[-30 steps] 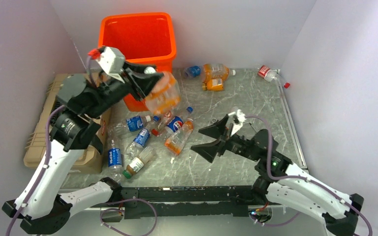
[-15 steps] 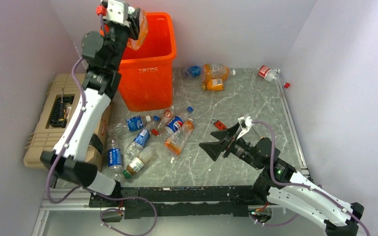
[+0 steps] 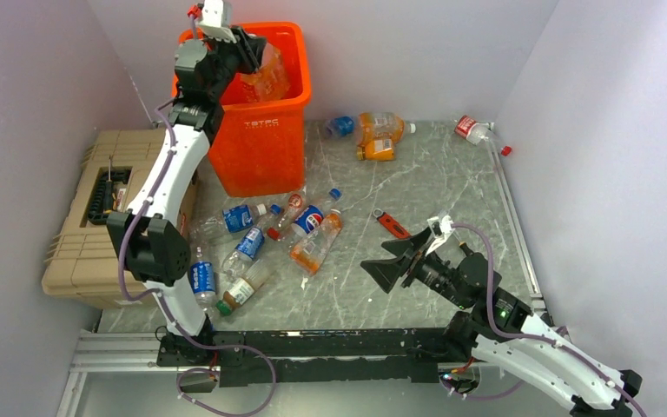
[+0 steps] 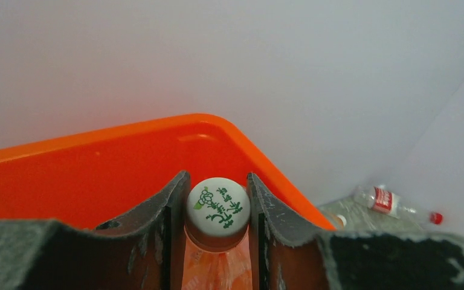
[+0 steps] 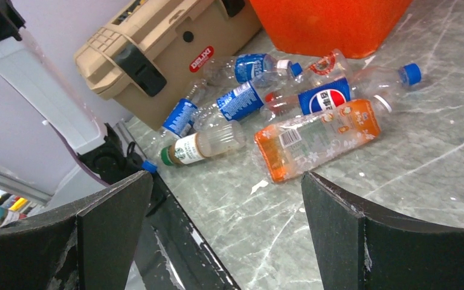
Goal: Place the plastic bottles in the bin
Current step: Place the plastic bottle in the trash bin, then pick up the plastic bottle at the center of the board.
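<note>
My left gripper is shut on an orange bottle and holds it inside the mouth of the orange bin. In the left wrist view the jaws clamp the bottle just below its white cap, with the bin's wall behind. Several bottles lie in a cluster on the table, also in the right wrist view. Three more lie at the back and a red-labelled one at the far right. My right gripper is open and empty above the table, right of the cluster.
A tan toolbox case stands left of the bin and shows in the right wrist view. A red-handled wrench lies near my right gripper. White walls enclose the table on three sides.
My left arm has swung the orange bottle from beside the bin and over its rim into the bin's mouth. My right arm has drawn back toward the front right.
</note>
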Tool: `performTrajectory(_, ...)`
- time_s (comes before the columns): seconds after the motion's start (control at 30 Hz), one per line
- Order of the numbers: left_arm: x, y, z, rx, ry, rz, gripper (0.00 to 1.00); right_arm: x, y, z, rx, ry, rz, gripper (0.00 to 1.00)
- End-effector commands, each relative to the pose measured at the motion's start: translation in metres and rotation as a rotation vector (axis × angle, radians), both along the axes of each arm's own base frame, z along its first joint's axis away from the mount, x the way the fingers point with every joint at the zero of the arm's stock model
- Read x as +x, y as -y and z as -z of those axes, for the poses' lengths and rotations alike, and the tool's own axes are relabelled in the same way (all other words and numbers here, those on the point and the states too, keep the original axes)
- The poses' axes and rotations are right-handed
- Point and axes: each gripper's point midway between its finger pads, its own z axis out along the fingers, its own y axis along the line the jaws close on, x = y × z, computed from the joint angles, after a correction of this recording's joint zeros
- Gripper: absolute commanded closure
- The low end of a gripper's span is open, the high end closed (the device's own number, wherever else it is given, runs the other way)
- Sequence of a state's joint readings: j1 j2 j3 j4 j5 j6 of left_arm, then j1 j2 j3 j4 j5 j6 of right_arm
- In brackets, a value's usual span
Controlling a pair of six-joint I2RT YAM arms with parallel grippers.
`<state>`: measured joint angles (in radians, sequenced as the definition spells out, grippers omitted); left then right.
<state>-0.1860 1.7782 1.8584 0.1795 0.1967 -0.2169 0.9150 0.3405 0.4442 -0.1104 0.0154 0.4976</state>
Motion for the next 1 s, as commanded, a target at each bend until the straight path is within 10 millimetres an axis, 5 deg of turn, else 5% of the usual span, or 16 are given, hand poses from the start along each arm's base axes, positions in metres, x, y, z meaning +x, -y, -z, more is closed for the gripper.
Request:
performTrajectory(0.0,-0.004,0.016,0.004,-0.005,-0.069,0.096,0.88,0.005,0.007,0.003,-0.027,0.018,0.042,0.02)
performTrajectory(0.13,-0.009,0.023,0.007,0.018,-0.091,0.14,0.56,0.007,0.006,0.003,-0.042,0.016,0.043,0.02)
performTrajectory(0.4,-0.059,0.007,-0.066,-0.032,0.006,0.104,0.19,0.012,0.009,-0.003,-0.049,0.02,0.076,0.02)
performTrajectory(0.5,-0.087,-0.008,-0.076,-0.086,-0.007,0.049,0.01,0.016,0.015,-0.01,-0.045,0.025,0.114,0.01)
performTrajectory(0.6,-0.113,-0.027,-0.063,-0.128,-0.107,-0.034,0.0,0.025,0.025,-0.018,-0.032,0.021,0.193,0.0)
performTrajectory(0.87,-0.19,-0.059,0.015,-0.128,-0.429,-0.172,0.0,0.068,0.052,-0.025,-0.105,-0.067,0.503,0.0)
performTrajectory(0.97,-0.219,-0.064,0.019,-0.098,-0.441,-0.17,0.0,0.081,0.051,-0.026,-0.109,-0.098,0.567,0.0)
